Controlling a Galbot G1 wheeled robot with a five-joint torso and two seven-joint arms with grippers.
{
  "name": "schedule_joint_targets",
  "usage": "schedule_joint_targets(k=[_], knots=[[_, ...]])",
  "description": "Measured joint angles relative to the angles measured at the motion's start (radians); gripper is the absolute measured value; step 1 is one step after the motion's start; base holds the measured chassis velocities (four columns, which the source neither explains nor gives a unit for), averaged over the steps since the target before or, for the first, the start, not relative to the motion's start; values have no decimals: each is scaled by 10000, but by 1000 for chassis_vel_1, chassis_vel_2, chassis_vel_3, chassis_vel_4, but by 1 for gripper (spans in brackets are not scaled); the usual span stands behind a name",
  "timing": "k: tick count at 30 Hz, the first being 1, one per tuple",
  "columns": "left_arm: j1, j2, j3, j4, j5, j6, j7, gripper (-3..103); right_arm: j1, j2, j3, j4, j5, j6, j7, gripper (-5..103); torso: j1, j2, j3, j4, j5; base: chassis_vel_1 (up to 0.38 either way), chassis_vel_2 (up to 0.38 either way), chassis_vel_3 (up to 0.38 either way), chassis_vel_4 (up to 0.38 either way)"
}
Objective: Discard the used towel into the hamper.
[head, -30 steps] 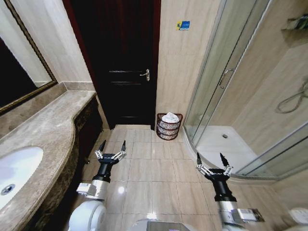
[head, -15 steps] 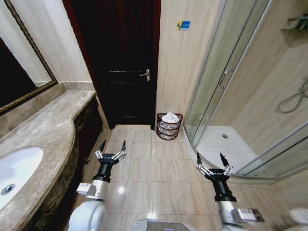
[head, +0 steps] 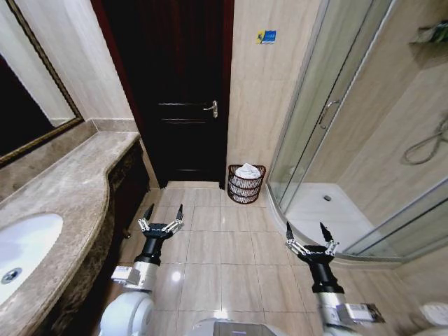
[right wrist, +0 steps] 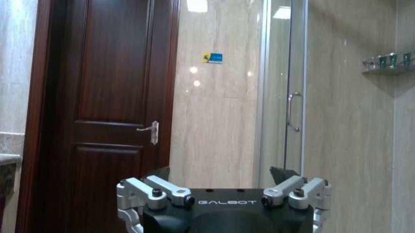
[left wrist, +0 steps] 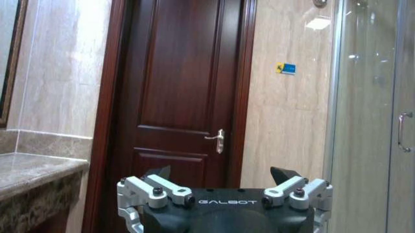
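Tiled bathroom floor (head: 210, 259) seen from above. The hamper (head: 246, 185) stands on the floor against the beige wall, between the dark door (head: 175, 91) and the glass shower (head: 329, 133), with a white towel (head: 248, 171) inside it. Marble counter (head: 63, 203) with sink (head: 24, 248) at left. Left gripper (head: 162, 212) and right gripper (head: 304, 232) hover high over the floor, well apart from the hamper, jaws spread and empty.

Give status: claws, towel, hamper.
Left claw open, empty, high over floor. Right claw same. White towel already in hamper, against wall between door and shower. Path clear.
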Motion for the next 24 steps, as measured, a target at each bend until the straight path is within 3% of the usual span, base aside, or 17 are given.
schedule_joint_targets(k=[24], knots=[[0,0,0,0,0,0,0,100,0,0,0,0,0,0,0,100,0,0,0,0,0,0,0,0,0]])
